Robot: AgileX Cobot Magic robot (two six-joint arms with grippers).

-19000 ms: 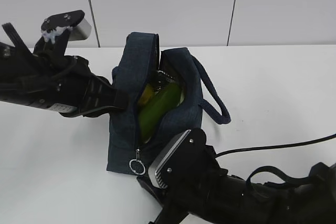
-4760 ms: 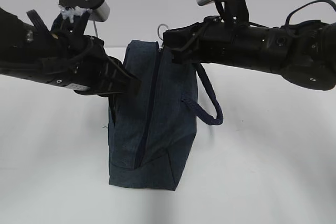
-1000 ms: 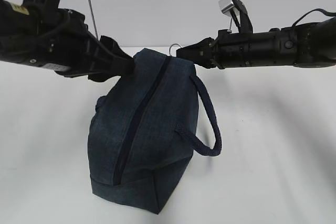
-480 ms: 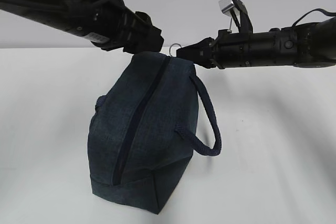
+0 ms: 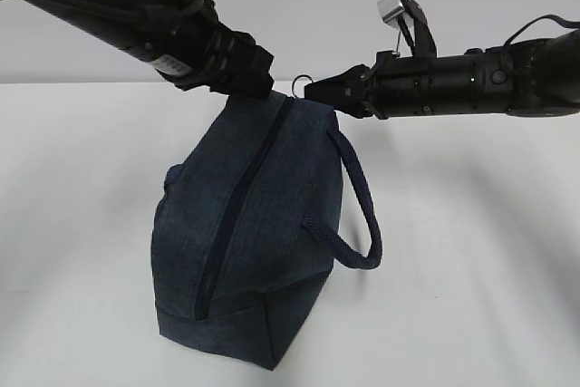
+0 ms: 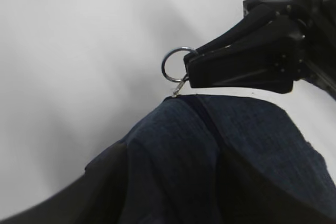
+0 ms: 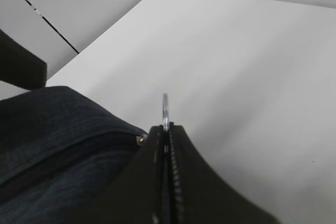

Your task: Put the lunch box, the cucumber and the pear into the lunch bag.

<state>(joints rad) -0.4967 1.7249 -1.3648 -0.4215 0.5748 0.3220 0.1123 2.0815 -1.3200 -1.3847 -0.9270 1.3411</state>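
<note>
Left gripper has lifted off the lunch bag since a second ago, now just above its top left corner; its jaws are about half open, whether moving cannot be told. Right gripper stays pressed together on the silver ring pull. Bag stands zipped on the table.

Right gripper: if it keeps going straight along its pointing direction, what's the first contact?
Probably the left gripper. The right gripper, shut on the ring pull above the lunch bag, points left at it. Depth is unclear; it might pass behind.
</note>
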